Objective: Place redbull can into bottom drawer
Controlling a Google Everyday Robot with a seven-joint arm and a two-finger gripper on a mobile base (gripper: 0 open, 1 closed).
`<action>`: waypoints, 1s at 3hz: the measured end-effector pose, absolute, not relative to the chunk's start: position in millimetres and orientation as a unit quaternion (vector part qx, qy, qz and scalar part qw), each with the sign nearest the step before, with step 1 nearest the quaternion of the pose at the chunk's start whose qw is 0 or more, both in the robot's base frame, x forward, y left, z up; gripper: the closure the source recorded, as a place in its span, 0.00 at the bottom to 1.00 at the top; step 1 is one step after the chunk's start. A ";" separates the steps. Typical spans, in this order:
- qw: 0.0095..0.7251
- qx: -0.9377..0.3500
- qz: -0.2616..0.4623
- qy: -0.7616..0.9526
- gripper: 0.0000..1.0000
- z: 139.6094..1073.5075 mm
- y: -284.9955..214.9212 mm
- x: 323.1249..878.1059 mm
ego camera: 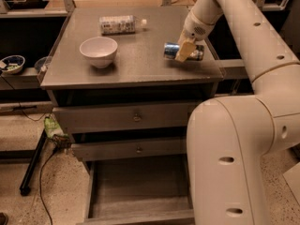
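Observation:
The redbull can (pixel 170 50) is held on its side just above the right part of the cabinet top (pixel 136 64), blue and silver, its long axis running left to right. My gripper (pixel 185 53) comes down from the arm at the upper right and sits over the can's middle, with a pale part of it crossing the can's front. The bottom drawer (pixel 140 184) is pulled out below the cabinet, its grey floor bare. My arm's large body (pixel 234 158) covers the drawer's right side.
A white bowl (pixel 98 50) stands on the left of the cabinet top. A clear plastic bottle (pixel 119 25) lies at the back. The two upper drawers (pixel 136 117) are closed. A small bowl (pixel 11 63) sits on a low shelf at left. A black stand leg (pixel 33 163) and cables lie on the floor.

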State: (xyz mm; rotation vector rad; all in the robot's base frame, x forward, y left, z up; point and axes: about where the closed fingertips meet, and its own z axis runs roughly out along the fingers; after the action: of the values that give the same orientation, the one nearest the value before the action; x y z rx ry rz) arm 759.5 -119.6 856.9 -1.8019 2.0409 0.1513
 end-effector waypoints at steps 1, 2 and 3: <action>0.215 -0.649 0.038 0.729 1.00 889.1 -122.6 750.4; 0.233 -0.654 0.027 0.720 1.00 923.8 -124.4 735.1; 0.250 -0.660 0.017 0.708 1.00 956.5 -127.7 711.6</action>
State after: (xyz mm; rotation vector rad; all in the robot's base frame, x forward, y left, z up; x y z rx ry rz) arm 711.6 -127.7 956.5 -1.7971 1.9275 0.0471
